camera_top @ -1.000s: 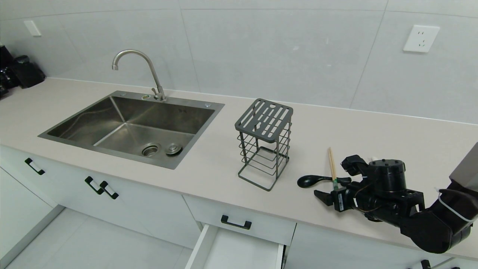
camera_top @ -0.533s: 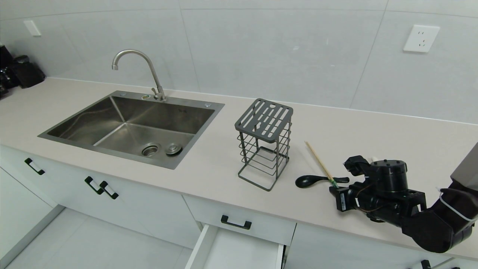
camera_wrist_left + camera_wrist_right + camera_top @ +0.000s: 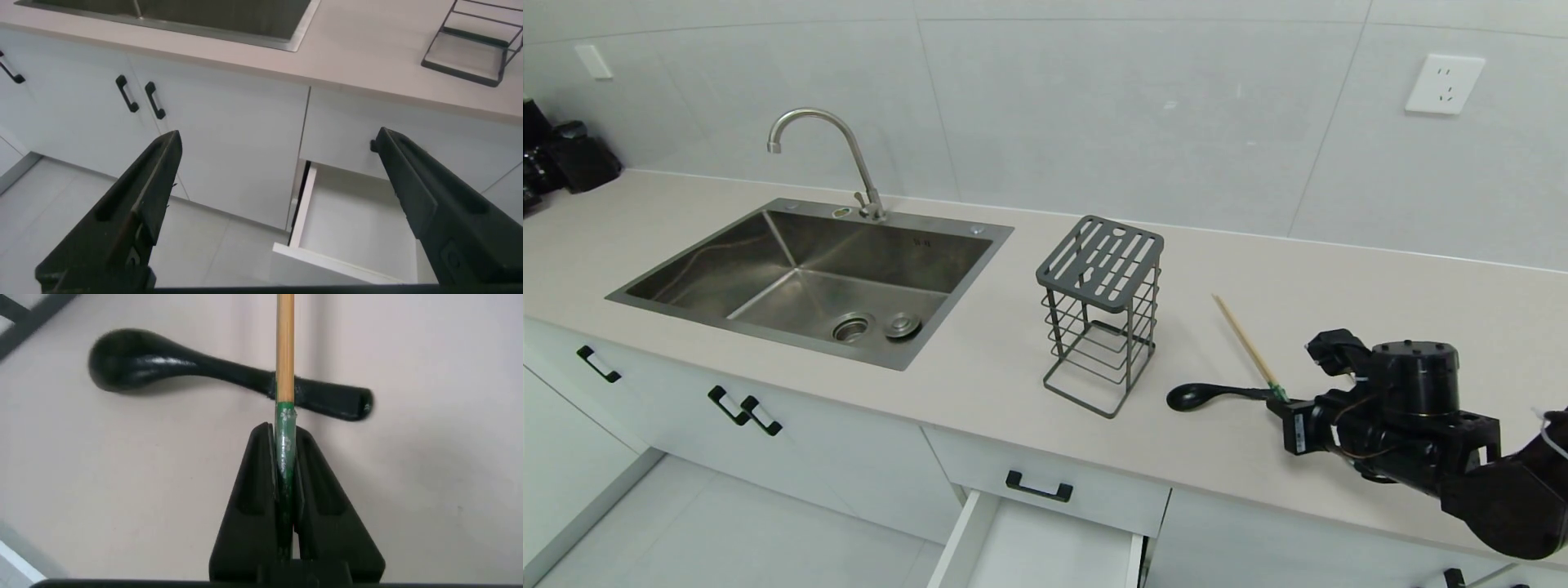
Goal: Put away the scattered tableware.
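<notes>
Chopstick (image 3: pixel 1245 340) | pinched at green end by right hand (image 3: pixel 1284 403), over spoon (image 3: pixel 1213 395) (lying on table (image 3: pixel 1339 278)) | left hand (image 3: pixel 274 184) wide, holding nothing | neither piece looks stowed in rack (image 3: pixel 1101 269) yet.

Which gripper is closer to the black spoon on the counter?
Right. The right gripper, shut on a chopstick, sits at the handle end of the spoon. The left gripper hangs open down by the cabinet fronts near the open drawer, well away.
</notes>
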Available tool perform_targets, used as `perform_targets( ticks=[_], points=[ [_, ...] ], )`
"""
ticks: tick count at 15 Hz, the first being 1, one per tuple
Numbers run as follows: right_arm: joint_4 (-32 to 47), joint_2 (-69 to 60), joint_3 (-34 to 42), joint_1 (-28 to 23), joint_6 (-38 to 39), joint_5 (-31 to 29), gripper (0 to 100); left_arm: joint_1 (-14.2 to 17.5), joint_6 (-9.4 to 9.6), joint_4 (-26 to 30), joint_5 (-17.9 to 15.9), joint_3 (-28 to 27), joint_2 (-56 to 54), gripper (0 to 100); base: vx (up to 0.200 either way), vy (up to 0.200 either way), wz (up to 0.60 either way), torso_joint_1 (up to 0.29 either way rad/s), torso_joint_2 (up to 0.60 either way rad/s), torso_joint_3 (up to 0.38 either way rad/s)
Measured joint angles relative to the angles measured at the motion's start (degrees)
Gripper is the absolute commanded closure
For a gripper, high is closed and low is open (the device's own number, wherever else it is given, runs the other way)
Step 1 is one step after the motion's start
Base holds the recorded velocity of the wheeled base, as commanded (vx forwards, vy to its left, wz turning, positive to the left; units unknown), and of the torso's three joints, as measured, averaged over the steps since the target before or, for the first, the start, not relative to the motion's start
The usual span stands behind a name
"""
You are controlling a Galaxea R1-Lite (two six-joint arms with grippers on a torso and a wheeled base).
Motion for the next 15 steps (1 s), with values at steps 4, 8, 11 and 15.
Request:
perform_targets(
  ticks=[4,8,11,15],
  points=[
    [-1.3,-8.4,7.4,0.1,-0.1,0.2,100,0.0,-0.41,-0.1,0.0,0.0,0.0,0,0.0,0.0,0.0,0.0,0.0,0.0],
    [-6.6,-17.5,16.6,0.4,-0.3,1.1,100,0.0,-0.87,-0.1,0.0,0.0,0.0,0,0.0,0.0,0.0,0.0,0.0,0.0],
    [-10.4,-23.2,20.6,0.9,-1.7,2.8,100,0.0,-0.87,-0.1,0.0,0.0,0.0,0,0.0,0.0,0.0,0.0,0.0,0.0],
    [-11.3,-30.1,24.9,4.1,-2.4,3.9,100,0.0,-0.88,-0.1,0.0,0.0,0.0,0,0.0,0.0,0.0,0.0,0.0,0.0]
  ],
)
